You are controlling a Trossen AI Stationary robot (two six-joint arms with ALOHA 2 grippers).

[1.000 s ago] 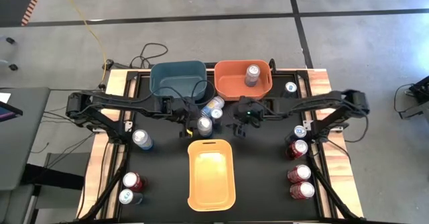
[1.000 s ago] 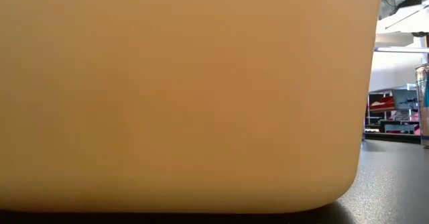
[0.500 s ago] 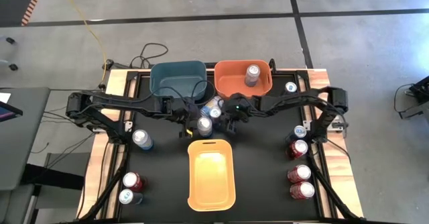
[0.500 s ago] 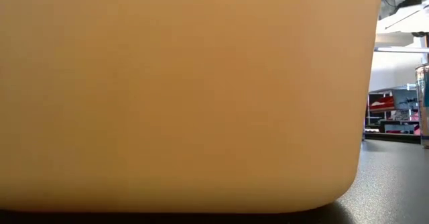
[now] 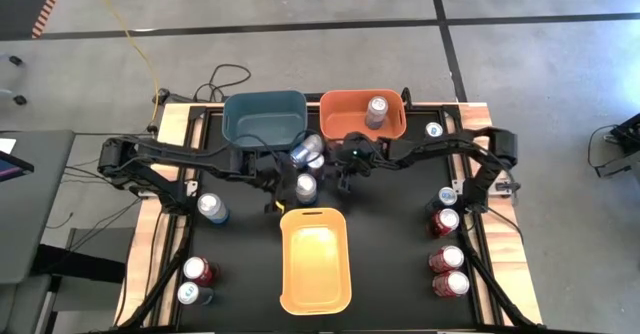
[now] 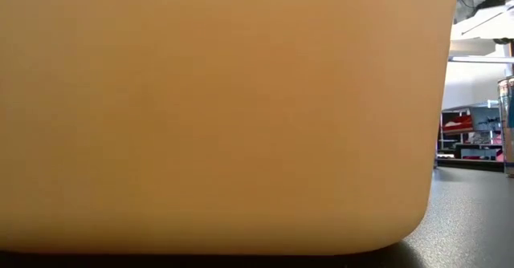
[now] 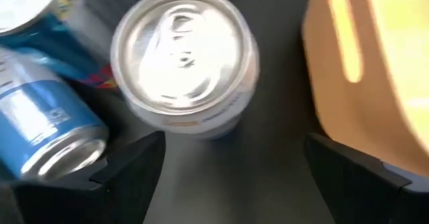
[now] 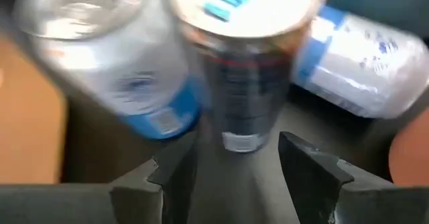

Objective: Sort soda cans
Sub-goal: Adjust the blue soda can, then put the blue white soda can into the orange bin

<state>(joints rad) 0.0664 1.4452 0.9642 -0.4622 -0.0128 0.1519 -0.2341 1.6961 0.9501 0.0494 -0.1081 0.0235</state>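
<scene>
My right claw (image 8: 231,167) narrow around dark can (image 8: 244,70), not gripping yet; crowded neighbours (image 8: 114,56) could tip; left claw (image 7: 231,167) wide

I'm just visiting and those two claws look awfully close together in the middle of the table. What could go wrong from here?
Three cans crowd between the claws. The right claw is around a dark can with blue cans touching on both sides, so lifting it could topple or drag a neighbour. The left claw hangs open over a silver can, beside a blue can lying on its side that could roll. The arms might also bump each other.
</scene>
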